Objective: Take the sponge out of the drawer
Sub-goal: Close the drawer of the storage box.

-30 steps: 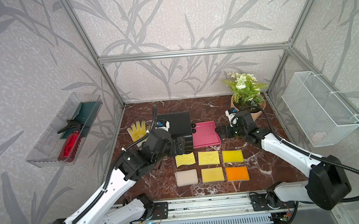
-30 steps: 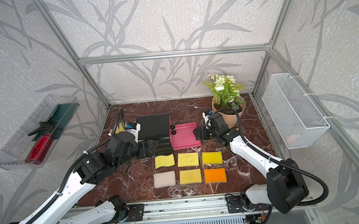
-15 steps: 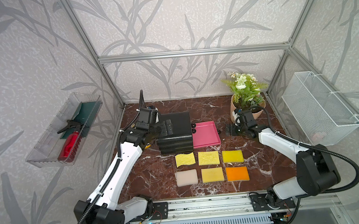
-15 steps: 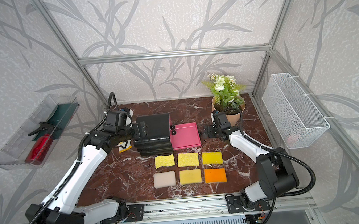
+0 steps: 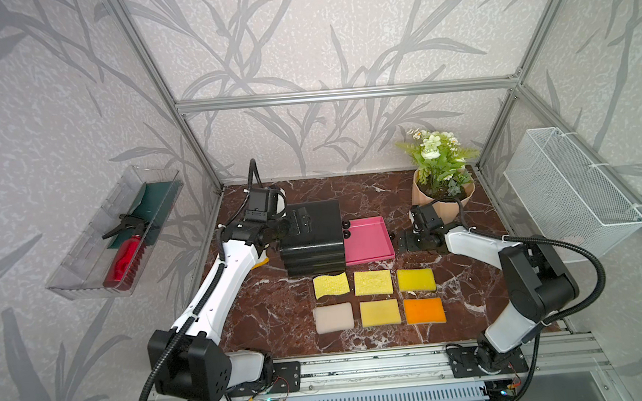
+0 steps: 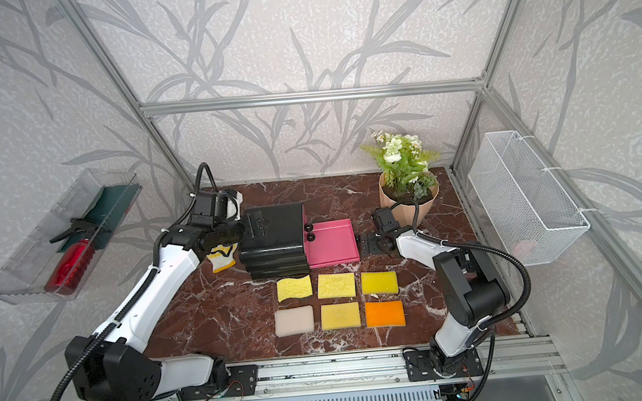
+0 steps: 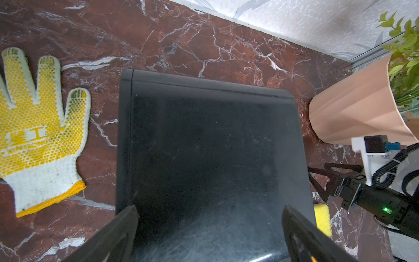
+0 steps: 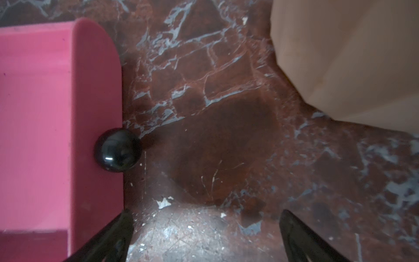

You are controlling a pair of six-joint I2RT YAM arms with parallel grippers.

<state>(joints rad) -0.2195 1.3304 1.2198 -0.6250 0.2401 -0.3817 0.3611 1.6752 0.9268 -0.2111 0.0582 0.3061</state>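
Lower centre in both top views, six sponges (image 5: 380, 312) lie flat in two neat rows on the marble, apart from one another. They are thin, soft-looking rectangles, mostly yellow, one orange, one beige, one wavy-edged. Above them the pink drawer (image 5: 367, 241) stands pulled out of the black cabinet (image 5: 314, 235) and looks empty. The left gripper (image 7: 209, 209) spreads open over the cabinet top, probably to steady it. The right gripper (image 8: 205, 214), open and empty, sits beside the drawer's knob (image 8: 118, 153).
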